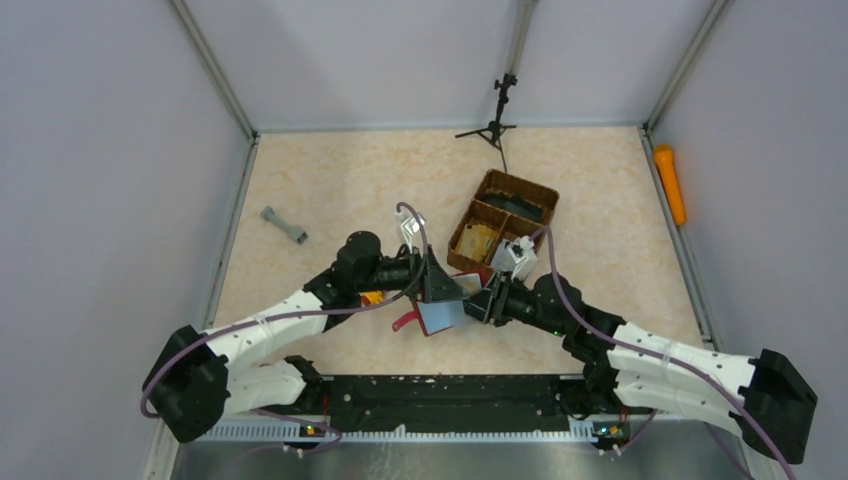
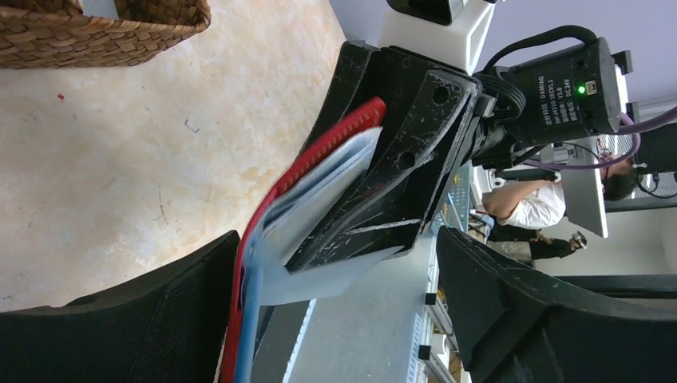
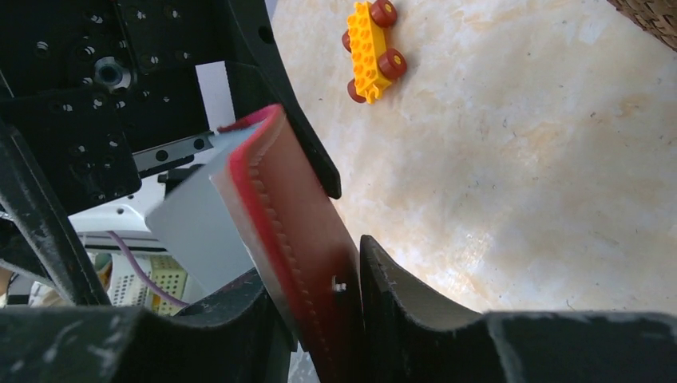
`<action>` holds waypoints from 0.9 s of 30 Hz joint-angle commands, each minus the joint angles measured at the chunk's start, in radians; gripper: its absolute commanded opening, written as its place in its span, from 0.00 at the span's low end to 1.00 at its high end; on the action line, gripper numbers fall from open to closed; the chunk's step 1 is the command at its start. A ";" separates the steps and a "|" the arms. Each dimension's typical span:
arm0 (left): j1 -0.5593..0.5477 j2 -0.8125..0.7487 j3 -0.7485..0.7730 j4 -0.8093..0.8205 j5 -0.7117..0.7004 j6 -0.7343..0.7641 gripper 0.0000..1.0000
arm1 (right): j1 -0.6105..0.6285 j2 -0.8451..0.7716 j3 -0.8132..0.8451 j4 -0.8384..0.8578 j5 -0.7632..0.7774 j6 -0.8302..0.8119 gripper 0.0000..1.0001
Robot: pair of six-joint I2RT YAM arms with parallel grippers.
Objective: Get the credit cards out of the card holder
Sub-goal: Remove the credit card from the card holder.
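Between the right jaws I have the card holder (image 3: 295, 231) clamped. Both black fingers (image 3: 447, 319) press on its lower part, and it stands tilted above the table (image 3: 519, 183). It is dark red and looks like leather, with a stitched seam along a brighter red edge.

One grey card (image 3: 192, 223), flat and smooth, sticks out of its open side. Several pale, thin leaves show inside the holder.

Opposite, the left jaws stand wide, one finger on each side of the holder's free end. The red edge lies just beside one finger, and I cannot tell whether it touches.

On the right arm's wrist motor (image 2: 563, 100), white print reads DAMIAO beside a green light. The lines under it are too small for me to read.

Further out, on the pale marbled table, one yellow studded toy block (image 3: 369, 44) with red wheels lies near the left arm. One brown wicker basket (image 1: 520, 181), divided into compartments, sits just beyond both jaws. A tan flat thing lies in one of its near compartments, and I cannot tell whether it is a card. One grey dumbbell-shaped piece (image 1: 284, 225) lies well apart to the left.
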 commanded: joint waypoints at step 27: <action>-0.050 0.130 0.262 -0.445 -0.317 0.110 0.99 | 0.040 0.129 0.156 -0.084 0.047 -0.098 0.00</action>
